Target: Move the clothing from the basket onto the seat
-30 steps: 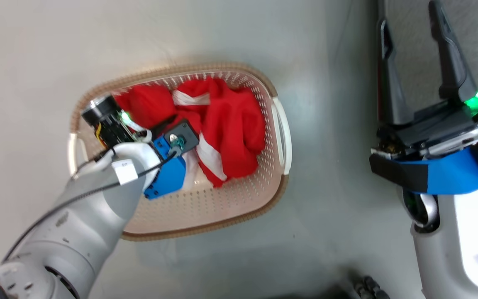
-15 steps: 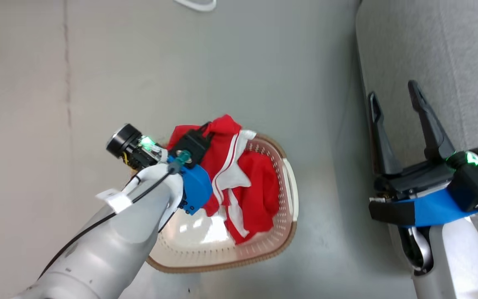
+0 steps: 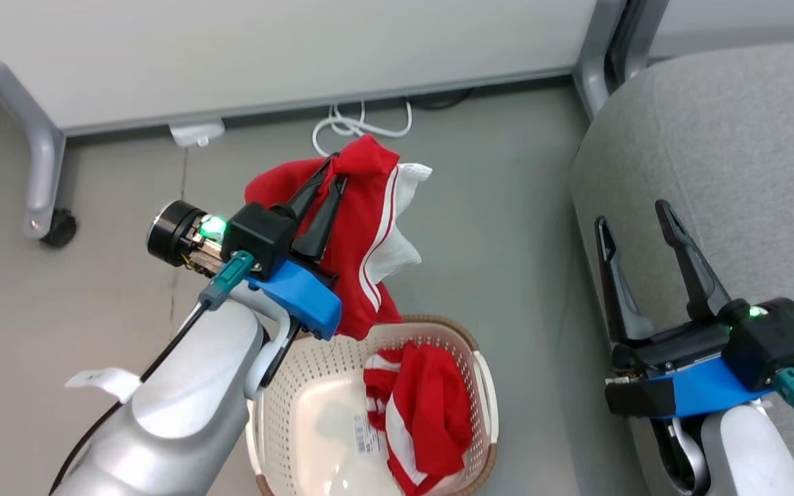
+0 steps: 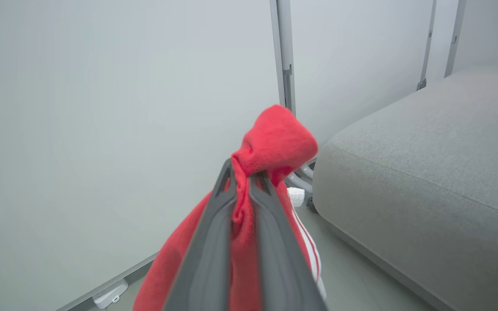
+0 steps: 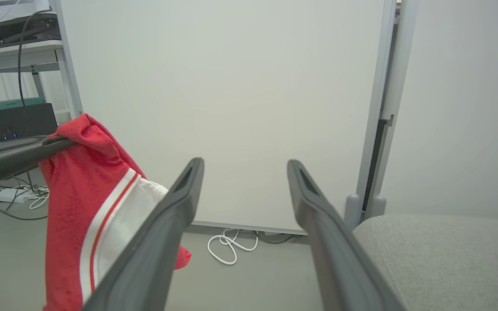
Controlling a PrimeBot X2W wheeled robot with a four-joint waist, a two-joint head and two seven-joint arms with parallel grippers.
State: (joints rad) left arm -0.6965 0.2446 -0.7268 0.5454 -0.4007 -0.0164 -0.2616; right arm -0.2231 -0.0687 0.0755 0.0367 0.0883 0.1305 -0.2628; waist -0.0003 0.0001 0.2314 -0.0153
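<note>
Left tool (image 3: 337, 172) clamps a red garment (image 3: 362, 234) aloft, twelve o'clock of the basket (image 3: 293, 379); a second garment (image 3: 431, 413) lies inside; right tool (image 3: 631, 213) stands spread apart.

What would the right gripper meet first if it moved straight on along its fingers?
Most likely the white wall panel: it lies dead ahead of the open right gripper, with nothing visible between. The seat sits below and right of that line, the hanging red garment off left. Depth is uncertain.
</note>
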